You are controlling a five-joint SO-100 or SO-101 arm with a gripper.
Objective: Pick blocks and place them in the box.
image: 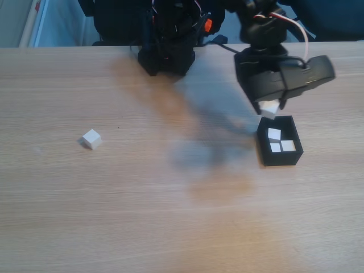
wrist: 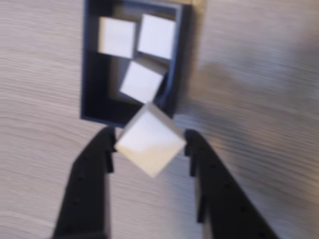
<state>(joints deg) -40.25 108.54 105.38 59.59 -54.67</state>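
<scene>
The pincer point(wrist: 149, 149) is clamped on a white cube point(wrist: 149, 145), gripped corner to corner, just above the near rim of the black box point(wrist: 92, 74) in the wrist view. Three cubes point(wrist: 141, 82) lie inside. A fifth cube point(image: 91, 139) sits well apart on the bench point(image: 170, 216), far left in the fixed view. The cubes are judged light, rigid and smooth; flat opposite faces would be gripped more securely than corners.

Three blocks point(wrist: 141, 81) already take up much of the box point(image: 279, 157). All around the lone block point(image: 91, 139), the table point(image: 170, 216) is bare.
</scene>
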